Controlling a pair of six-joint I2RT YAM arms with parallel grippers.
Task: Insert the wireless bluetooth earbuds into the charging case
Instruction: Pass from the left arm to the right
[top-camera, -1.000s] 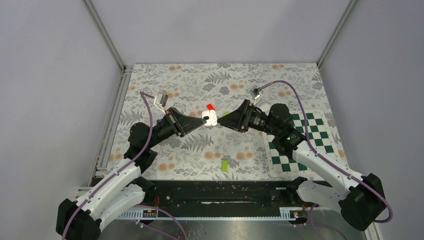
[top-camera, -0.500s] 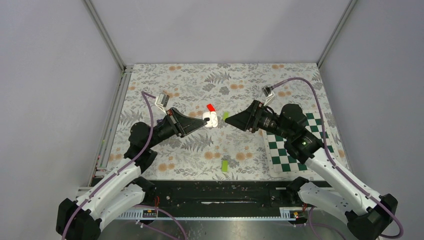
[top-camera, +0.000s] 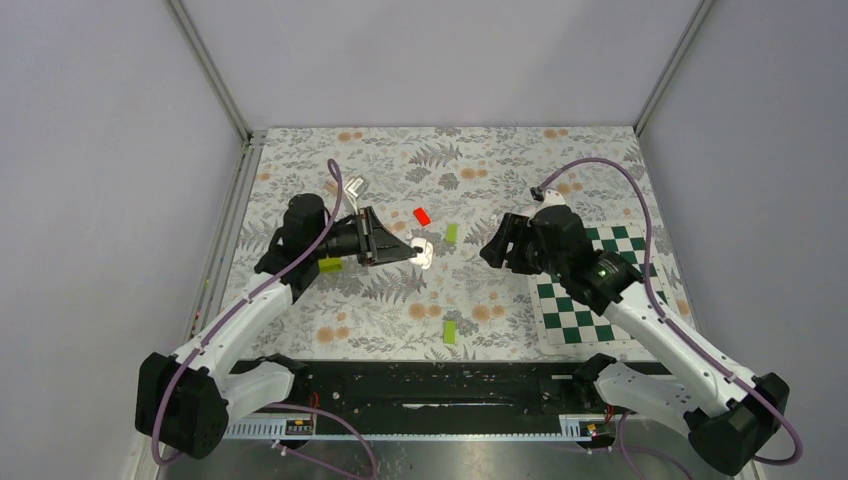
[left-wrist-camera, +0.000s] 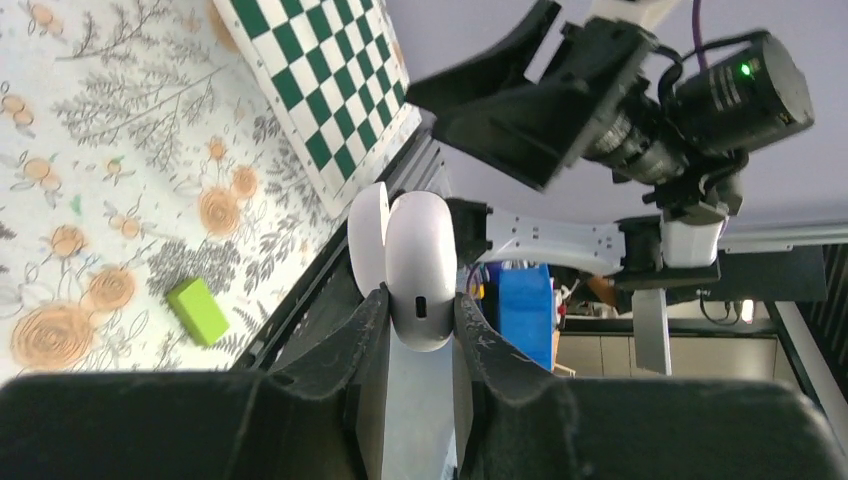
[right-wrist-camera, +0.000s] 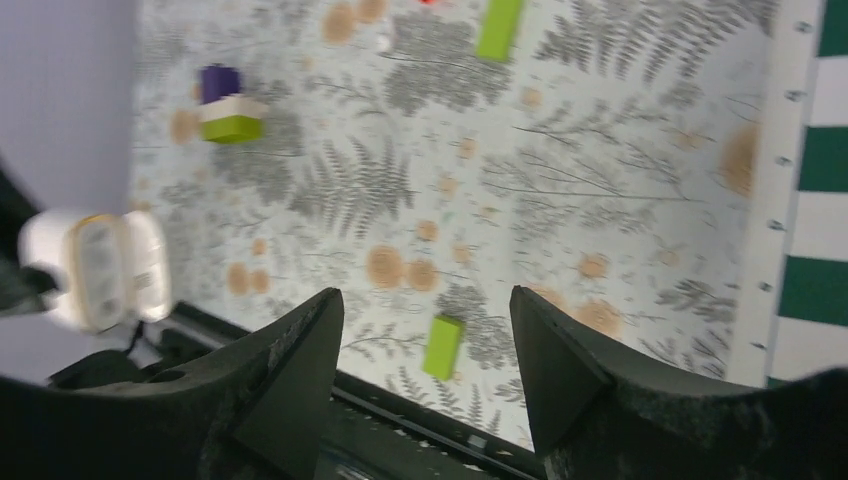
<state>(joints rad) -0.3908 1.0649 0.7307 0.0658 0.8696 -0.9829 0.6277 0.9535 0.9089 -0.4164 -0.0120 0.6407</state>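
My left gripper (top-camera: 418, 250) is shut on the charging case (top-camera: 427, 251), a small white glossy case held above the floral mat. In the left wrist view the case (left-wrist-camera: 421, 262) sits pinched between both fingers (left-wrist-camera: 372, 318), its dark spot towards the camera and its lid (left-wrist-camera: 366, 240) hinged open to the left. The right wrist view shows the case (right-wrist-camera: 96, 268) blurred at the left edge, lid open. My right gripper (top-camera: 488, 248) hangs open and empty to the right of the case, apart from it; its jaws (right-wrist-camera: 428, 305) stand wide. I cannot make out the earbuds.
A red block (top-camera: 422, 215) and a lime-green block (top-camera: 451, 233) lie behind the case. Another green block (top-camera: 450, 332) lies near the front edge, seen between my right fingers (right-wrist-camera: 442, 347). A small stacked block (right-wrist-camera: 226, 105) lies under the left arm. A checkered mat (top-camera: 600, 290) lies at the right.
The right gripper has drawn back to the right, away from the case. The left arm has swung its elbow up and turned its wrist, still holding the case.
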